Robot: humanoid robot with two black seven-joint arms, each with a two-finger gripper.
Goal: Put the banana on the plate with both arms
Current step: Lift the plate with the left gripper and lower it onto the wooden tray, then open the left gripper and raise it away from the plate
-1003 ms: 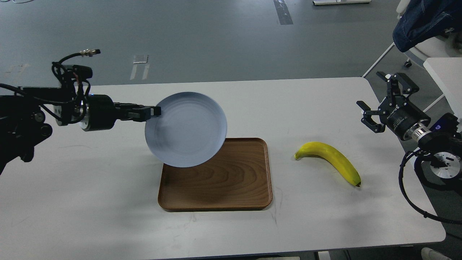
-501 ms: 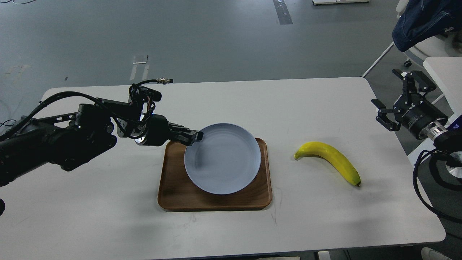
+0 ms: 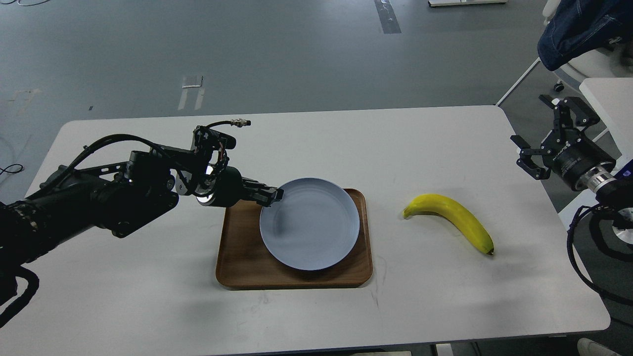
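The pale blue-grey plate (image 3: pixel 310 225) lies low over the right part of the brown wooden tray (image 3: pixel 240 257); I cannot tell whether it rests flat. My left gripper (image 3: pixel 275 195) is shut on the plate's upper-left rim. The yellow banana (image 3: pixel 452 217) lies on the white table to the right of the tray, stem end at the left, dark tip at the lower right. My right gripper (image 3: pixel 539 133) is open and empty, held off the table's right edge, well apart from the banana.
The white table (image 3: pixel 148 296) reaches from the left edge almost to the right. A chair with blue cloth (image 3: pixel 583 29) and another white surface (image 3: pixel 608 99) stand at the far right, behind my right arm. Grey floor lies beyond the table.
My left arm has carried the plate down and right, from tilted in the air above the tray's far-left corner to low over the tray. My right gripper drew back to the right.
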